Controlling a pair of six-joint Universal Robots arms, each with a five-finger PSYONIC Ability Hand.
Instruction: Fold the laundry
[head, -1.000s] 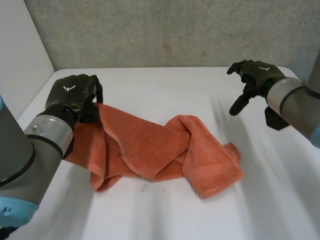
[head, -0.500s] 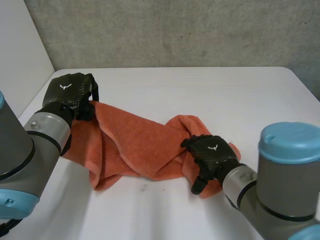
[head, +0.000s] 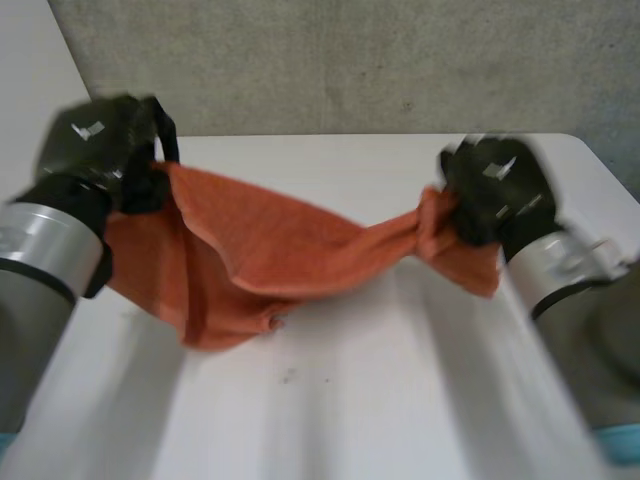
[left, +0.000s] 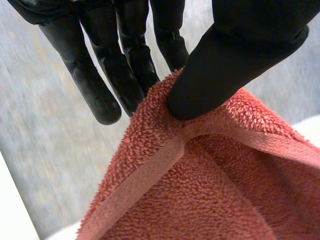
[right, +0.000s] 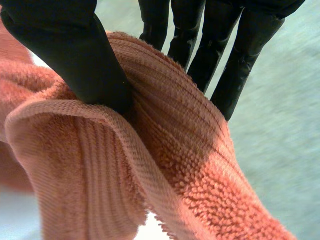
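The white bench (head: 330, 420) is carrying just the lowest fold of the orange towel (head: 270, 250). The towel was lying bunched half a second ago and is now hanging stretched between both hands. The right hand (head: 495, 195), earlier resting low on the towel's near end, is now raised and pinching that end between thumb and fingers. The left hand (head: 100, 150), also higher, is pinching the hemmed edge opposite. A grey concrete wall (head: 350, 60) is standing behind.

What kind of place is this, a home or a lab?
Probably a robot lab: bare white table, plain concrete wall, orange towel pinched by the left robot hand and the right robot hand.
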